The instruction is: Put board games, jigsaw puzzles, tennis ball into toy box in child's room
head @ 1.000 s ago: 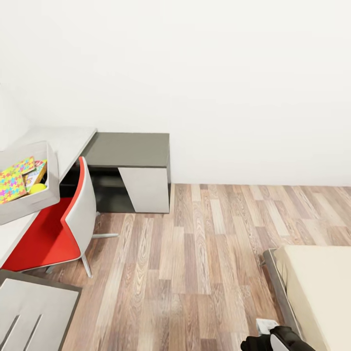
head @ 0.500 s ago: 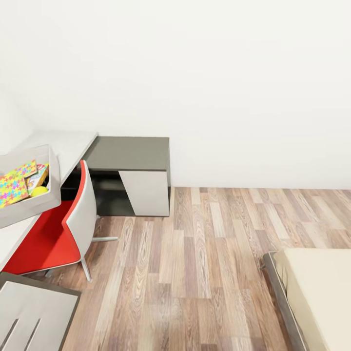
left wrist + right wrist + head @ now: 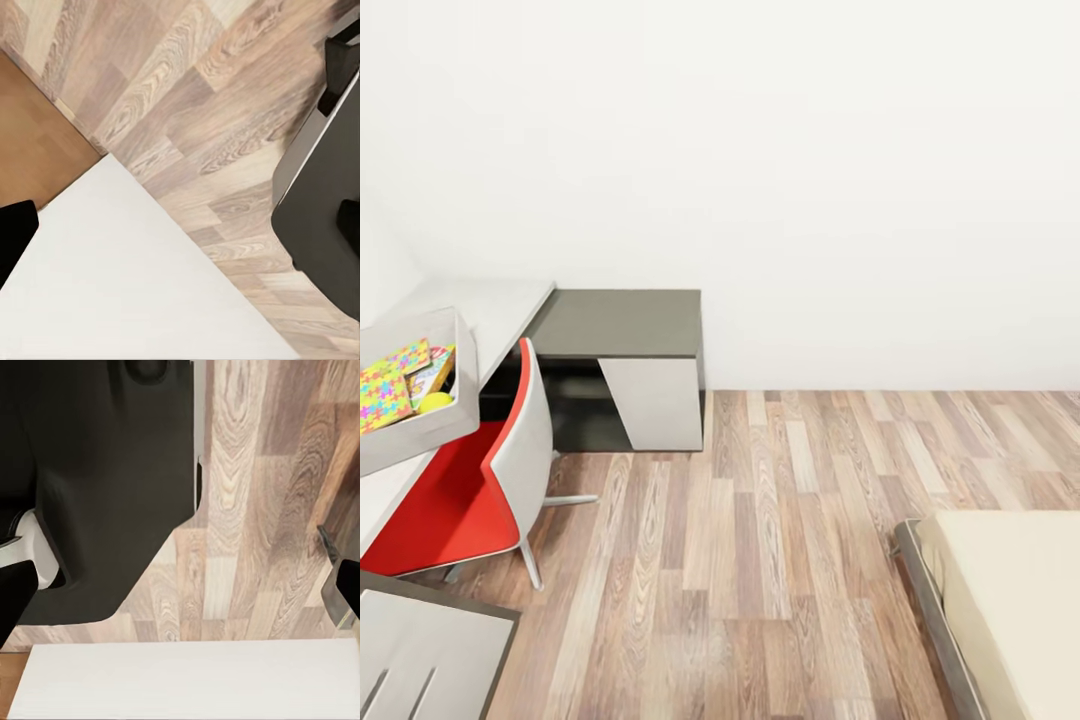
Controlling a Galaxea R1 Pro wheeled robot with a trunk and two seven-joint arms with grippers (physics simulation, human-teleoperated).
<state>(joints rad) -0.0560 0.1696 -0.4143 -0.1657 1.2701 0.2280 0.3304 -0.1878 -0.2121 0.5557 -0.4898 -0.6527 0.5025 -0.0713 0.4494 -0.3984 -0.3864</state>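
Head view, toy box point(image 3: 460, 395) on table point(image 3: 500, 300), jigsaw puzzles point(image 3: 385, 390) flat inside

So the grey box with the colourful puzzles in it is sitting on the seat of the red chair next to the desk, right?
Not quite. The head view shows the toy box resting on the pale table, not on the seat of the red chair. The chair stands beside the table, and the jigsaw puzzles do lie inside the box.

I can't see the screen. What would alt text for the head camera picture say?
A light grey toy box on a pale desk at left holds a colourful jigsaw puzzle and a tennis ball. A red chair stands beside it; a beige bed corner shows lower right across wood flooring.
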